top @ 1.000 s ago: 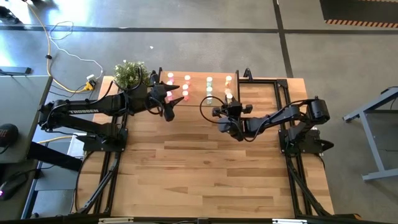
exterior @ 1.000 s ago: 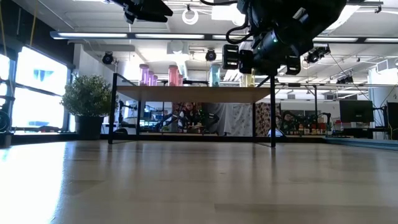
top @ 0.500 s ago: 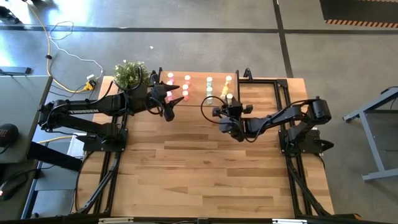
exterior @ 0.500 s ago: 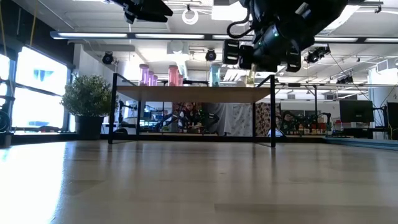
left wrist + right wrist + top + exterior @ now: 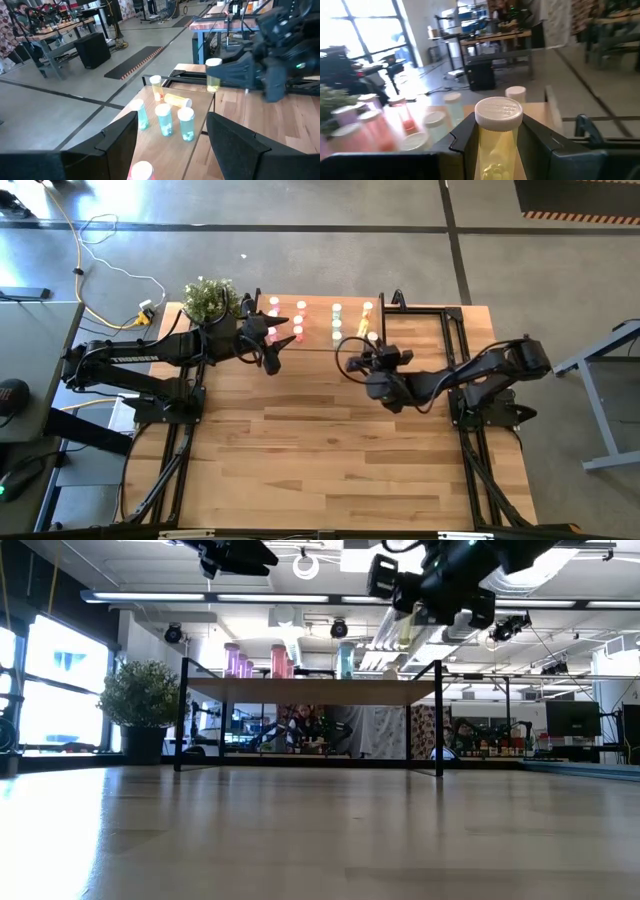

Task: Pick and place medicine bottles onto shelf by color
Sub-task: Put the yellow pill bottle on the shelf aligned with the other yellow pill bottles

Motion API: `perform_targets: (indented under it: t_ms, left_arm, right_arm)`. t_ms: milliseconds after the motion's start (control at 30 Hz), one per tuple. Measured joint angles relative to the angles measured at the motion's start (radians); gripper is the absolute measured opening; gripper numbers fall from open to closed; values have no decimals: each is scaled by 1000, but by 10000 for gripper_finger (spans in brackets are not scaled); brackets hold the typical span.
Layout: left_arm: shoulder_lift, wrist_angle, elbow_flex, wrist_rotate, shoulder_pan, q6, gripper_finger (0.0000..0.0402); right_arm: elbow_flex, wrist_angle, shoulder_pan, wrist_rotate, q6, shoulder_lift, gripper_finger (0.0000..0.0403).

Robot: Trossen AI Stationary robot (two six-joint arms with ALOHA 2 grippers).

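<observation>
The shelf (image 5: 318, 323) stands at the table's far edge. On it stand pink and red medicine bottles (image 5: 284, 320) at the left, pale green ones (image 5: 165, 120) in the middle and a yellow-orange one (image 5: 156, 88) farther right. Beside that one, another yellow bottle (image 5: 177, 101) lies on its side. My right gripper (image 5: 368, 352) is off the shelf's right end, shut on a yellow bottle (image 5: 497, 137) that it holds above the level of the board (image 5: 310, 690). My left gripper (image 5: 272, 342) hovers open over the shelf's left end. My right gripper pinches the yellow bottle's body (image 5: 496, 150) just under its white cap (image 5: 498, 114), one finger on each side. The fingers (image 5: 542, 145) reach in about level from the table's right side. The bottle (image 5: 213, 76) stands upright, lifted clear of the shelf.
A small potted plant (image 5: 208, 298) stands at the far left corner beside the shelf. Black frame rails (image 5: 450, 330) run along the table's right and left sides. Bare wooden planks (image 5: 320, 450) fill the near half of the table.
My right gripper has risen with the yellow bottle and drawn back a little toward the table's right edge. The bottle, earlier at the height of the shelf board, now hangs upright above it.
</observation>
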Motion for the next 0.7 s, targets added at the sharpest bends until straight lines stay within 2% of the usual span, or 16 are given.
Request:
perform_targets:
  t_ms: [100,200,333,533,700]
  left_arm:
    - [0,0,0,29,0,-2,227]
    - [0,0,0,105,0,-3,227]
    - [0,0,0,227,0,-41,227]
    - [0,0,0,424,-1,-199,227]
    - [9,2,0,506,-24,-316,227]
  right_arm:
    - [0,1,44,-11,4,-27,108]
    - [0,1,84,-62,-2,-65,108]
    - [0,1,119,-192,-11,-129,108]
    - [0,32,130,-455,-6,-204,108]
    - [0,102,130,-569,-16,-219,108]
